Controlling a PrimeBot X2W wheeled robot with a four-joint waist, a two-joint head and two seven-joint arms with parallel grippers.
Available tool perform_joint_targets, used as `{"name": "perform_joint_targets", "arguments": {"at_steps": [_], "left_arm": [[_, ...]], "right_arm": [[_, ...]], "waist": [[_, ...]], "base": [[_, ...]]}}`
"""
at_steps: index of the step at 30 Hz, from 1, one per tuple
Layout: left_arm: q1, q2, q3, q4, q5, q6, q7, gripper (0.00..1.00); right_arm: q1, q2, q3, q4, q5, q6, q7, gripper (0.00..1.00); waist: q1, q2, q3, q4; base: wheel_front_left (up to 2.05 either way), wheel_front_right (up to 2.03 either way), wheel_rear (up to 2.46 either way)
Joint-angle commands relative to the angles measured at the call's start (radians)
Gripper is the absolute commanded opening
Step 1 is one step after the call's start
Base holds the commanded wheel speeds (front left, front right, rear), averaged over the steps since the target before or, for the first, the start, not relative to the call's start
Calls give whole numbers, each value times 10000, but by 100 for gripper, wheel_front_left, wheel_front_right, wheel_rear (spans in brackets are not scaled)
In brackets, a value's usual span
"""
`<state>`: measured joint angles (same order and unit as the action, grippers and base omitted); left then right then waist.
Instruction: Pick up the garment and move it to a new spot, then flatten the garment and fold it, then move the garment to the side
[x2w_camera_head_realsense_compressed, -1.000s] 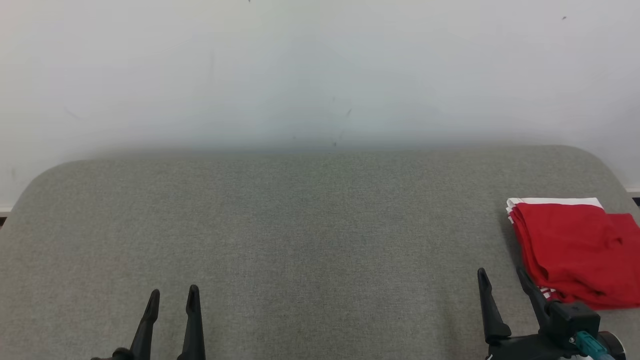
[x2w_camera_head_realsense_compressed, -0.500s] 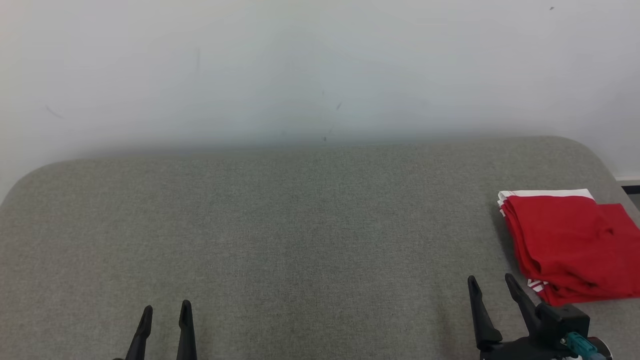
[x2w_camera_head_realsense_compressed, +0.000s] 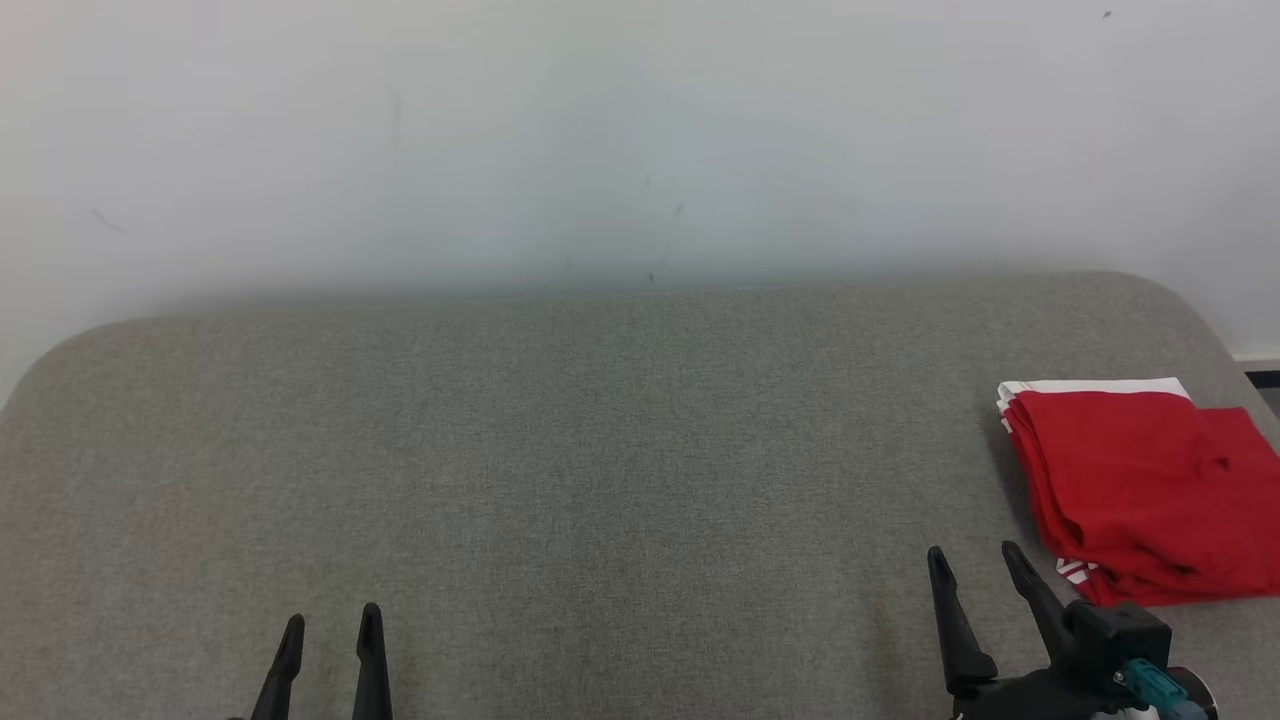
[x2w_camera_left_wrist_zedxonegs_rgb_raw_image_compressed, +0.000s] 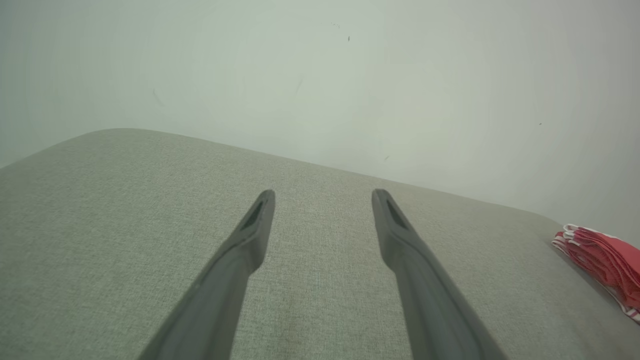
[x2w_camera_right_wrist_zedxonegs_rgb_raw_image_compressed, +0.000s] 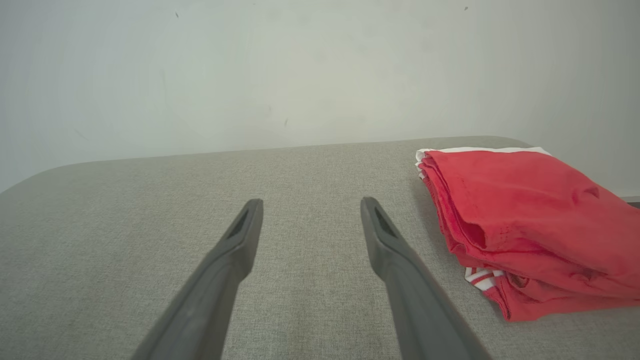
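Right end effector (x2w_camera_head_realsense_compressed: 972, 552) near folded garment (x2w_camera_head_realsense_compressed: 1130, 480)

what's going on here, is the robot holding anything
Nothing is being handled right now. The red garment lies folded in a stack at the right side of the grey padded surface. The right end effector sits just beside it, open and not touching it. The left end effector is open and empty too, low on the left. By how things lie, the folding looks done and the garment has been set aside.
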<state>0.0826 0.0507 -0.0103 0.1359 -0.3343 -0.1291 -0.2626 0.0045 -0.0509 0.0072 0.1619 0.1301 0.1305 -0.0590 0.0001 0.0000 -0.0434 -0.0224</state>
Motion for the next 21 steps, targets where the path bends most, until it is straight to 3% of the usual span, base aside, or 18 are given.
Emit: {"name": "perform_joint_targets", "arguments": {"at_steps": [1, 5, 6, 11, 21], "left_arm": [[30, -7, 0, 18, 32, -7, -31, 100], [11, -7, -37, 65, 23, -8, -31, 100], [3, -2, -45, 81, -2, -2, 2, 0], [70, -12, -89, 494, -160, 0, 40, 0], [-270, 46, 29, 629, -1946, -2, 504, 0]], "right_arm": [[-33, 10, 26, -18, -3, -1, -21, 100], [-14, 10, 123, -53, -52, -1, 19, 100], [5, 4, 116, -20, -23, 0, 31, 0], [230, 8, 103, 460, 103, 0, 92, 0], [-18, 7, -85, 548, 2111, 0, 311, 0]], "waist": [[-1, 0, 2, 8], [-1, 0, 11, 32], [0, 0, 10, 32], [0, 0, 13, 33], [0, 0, 52, 49]], "base": [[0, 0, 0], [0, 0, 0], [0, 0, 0], [0, 0, 0], [0, 0, 0]]}}
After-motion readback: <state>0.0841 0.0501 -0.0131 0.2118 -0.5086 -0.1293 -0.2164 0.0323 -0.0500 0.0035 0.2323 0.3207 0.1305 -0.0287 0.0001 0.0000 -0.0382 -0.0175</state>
